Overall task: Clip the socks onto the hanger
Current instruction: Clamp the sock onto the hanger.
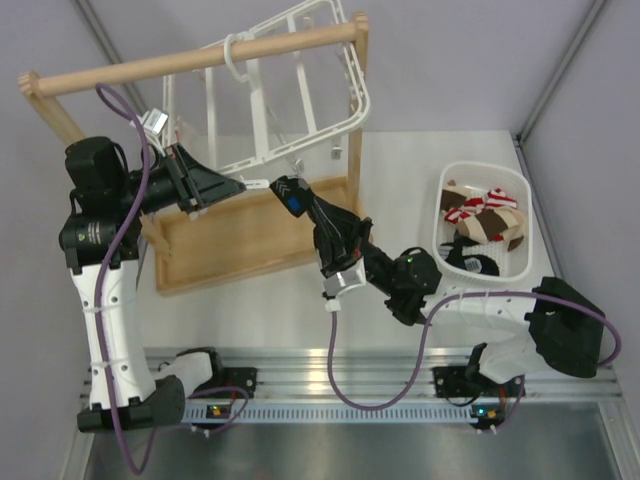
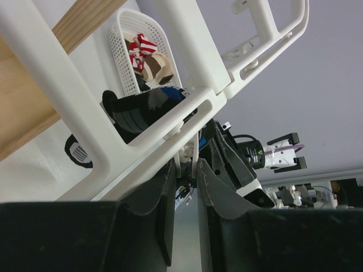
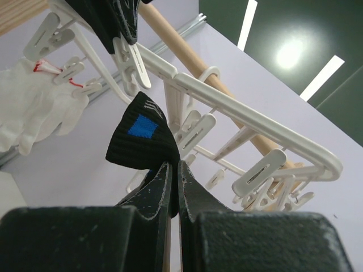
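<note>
Bright even light, soft shadows, glaring ceiling lamps [image 3: 290, 52] in right wrist view, foreground blurred

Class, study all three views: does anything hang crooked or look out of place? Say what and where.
The hanger is askew: hooked over the wooden rail, it slopes steeply instead of hanging level, its low edge by the left claw. Nothing looks spilled or broken.

Robot lab cell: plain pale-lilac partition walls [image 1: 480, 60], slotted aluminium mounting rail [image 1: 300, 368], flat white surface [image 1: 400, 160], long ceiling strip lights [image 3: 323, 77].
</note>
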Available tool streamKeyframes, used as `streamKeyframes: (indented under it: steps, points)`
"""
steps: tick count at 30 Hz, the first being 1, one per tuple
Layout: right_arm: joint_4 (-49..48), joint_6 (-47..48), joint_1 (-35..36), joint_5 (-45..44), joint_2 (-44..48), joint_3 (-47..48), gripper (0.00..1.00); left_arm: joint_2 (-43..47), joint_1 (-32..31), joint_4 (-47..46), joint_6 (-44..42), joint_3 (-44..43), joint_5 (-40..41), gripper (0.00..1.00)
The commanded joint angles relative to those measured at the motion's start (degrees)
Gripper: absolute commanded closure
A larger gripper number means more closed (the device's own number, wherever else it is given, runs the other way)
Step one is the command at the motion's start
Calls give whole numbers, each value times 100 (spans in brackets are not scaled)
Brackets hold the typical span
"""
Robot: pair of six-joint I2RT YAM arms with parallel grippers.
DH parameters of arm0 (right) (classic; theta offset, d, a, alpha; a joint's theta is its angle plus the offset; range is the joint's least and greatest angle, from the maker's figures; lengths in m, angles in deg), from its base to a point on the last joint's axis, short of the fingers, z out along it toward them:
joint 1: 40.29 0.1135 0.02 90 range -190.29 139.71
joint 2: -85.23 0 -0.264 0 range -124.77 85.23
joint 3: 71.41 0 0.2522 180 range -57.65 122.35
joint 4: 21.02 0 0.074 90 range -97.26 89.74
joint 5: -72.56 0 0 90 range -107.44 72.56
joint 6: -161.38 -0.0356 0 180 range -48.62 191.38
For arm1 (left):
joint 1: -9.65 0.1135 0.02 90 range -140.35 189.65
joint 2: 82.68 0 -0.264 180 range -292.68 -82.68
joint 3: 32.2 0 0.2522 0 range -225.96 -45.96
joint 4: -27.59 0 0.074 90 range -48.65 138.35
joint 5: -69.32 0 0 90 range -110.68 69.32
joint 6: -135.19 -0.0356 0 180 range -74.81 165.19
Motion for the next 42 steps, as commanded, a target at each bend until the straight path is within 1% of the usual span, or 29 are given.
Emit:
streamKeyframes:
  steps: [1, 5, 12, 20, 27, 32, 33, 35, 42]
  points:
    - [-2279, -217, 34, -109, 166, 210, 100, 15, 34, -223, 79, 18, -203, 78]
    - [-2183, -349, 69, -258, 131, 341, 100, 33, 34, -303, 150, 63, -265, 78]
    - [-2218, -428, 113, -215, 78, 439, 100, 42, 43, -311, 159, 72, -283, 78]
    - [-2068, -472, 175, -118, 140, 351, 100, 77, 43, -434, 255, 159, -326, 78]
    - [-2025, -472, 175, -302, 175, 122, 100, 112, 52, -522, 326, 221, -397, 78]
    - [-1989, -516, 175, -346, 201, 131, 100, 104, 52, -549, 352, 248, -397, 78]
    - [-1981, -533, 184, -503, 201, 122, 100, 104, 52, -557, 361, 239, -397, 78]
    - [-1945, -542, 175, -522, 236, 131, 100, 112, 60, -575, 370, 247, -397, 78]
    - [-1963, -665, 184, -65, 412, -80, 100, 86, 78, -593, 413, 248, -397, 78]
